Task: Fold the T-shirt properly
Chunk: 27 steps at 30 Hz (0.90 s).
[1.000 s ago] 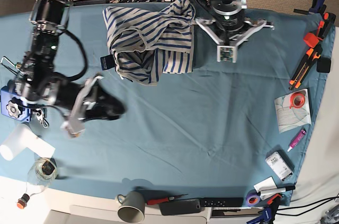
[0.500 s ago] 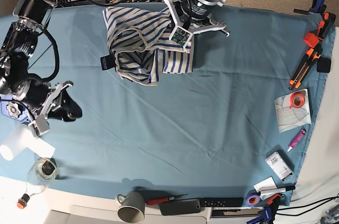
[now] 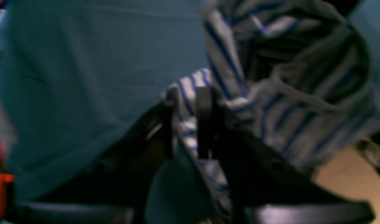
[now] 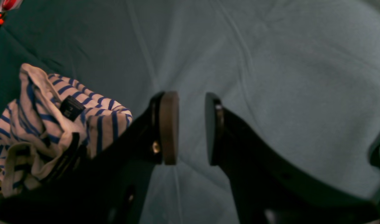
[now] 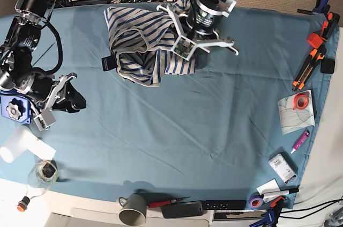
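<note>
Left wrist view, blurred: the left gripper [image 3: 186, 121] has its two dark fingers close together with a fold of the white, thin-blue-striped cloth T-shirt [image 3: 289, 93] in the background beyond them, the jaws holding nothing; the rest of the shirt is bunched up and to the right, over the plain teal table cloth [image 3: 84, 77]. Right wrist view: the right gripper [image 4: 191, 127] hangs over bare table cloth, jaws spread with a clear gap and nothing between the pads; the crumpled shirt, with a small dark label [image 4: 71, 108] showing, lies well off to the left. Base view: the shirt sits heaped at the far edge of the table, just left of centre, unfolded, with the left gripper at its right-hand edge and the right gripper well apart at the table's left side. Change noted: one second ago the left gripper stood shut beside the shirt, clear of it; it has since swung over the cloth, and half a second ago it was already over the heap. The right arm has drawn back toward the left edge. Judgement: the grasp has not begun yet; spreading the shirt flat is not yet done.
</note>
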Each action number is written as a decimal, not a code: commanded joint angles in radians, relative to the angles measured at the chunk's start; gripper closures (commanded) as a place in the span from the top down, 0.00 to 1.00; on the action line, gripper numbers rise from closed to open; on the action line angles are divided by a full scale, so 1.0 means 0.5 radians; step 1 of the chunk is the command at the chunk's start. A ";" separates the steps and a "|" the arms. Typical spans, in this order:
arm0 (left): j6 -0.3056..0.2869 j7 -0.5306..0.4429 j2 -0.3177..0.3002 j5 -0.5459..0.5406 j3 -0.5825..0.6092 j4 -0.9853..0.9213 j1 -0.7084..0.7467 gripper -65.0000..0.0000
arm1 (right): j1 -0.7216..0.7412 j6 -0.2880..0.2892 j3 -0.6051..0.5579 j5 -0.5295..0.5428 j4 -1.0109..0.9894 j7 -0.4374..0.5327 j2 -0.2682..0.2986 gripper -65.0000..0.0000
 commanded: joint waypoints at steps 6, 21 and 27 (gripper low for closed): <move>0.227 -0.056 -0.113 0.074 -0.092 0.026 -0.111 0.19 | 0.013 0.002 0.014 0.040 0.031 0.048 0.043 0.24; -0.288 0.014 -0.111 -1.067 -0.707 -0.228 -0.309 0.19 | 0.013 0.002 0.014 0.030 0.031 0.048 0.043 0.24; -0.687 0.143 -0.111 -1.563 -0.706 -0.227 -0.307 0.19 | 0.014 0.002 0.014 -0.135 0.031 0.048 0.043 0.24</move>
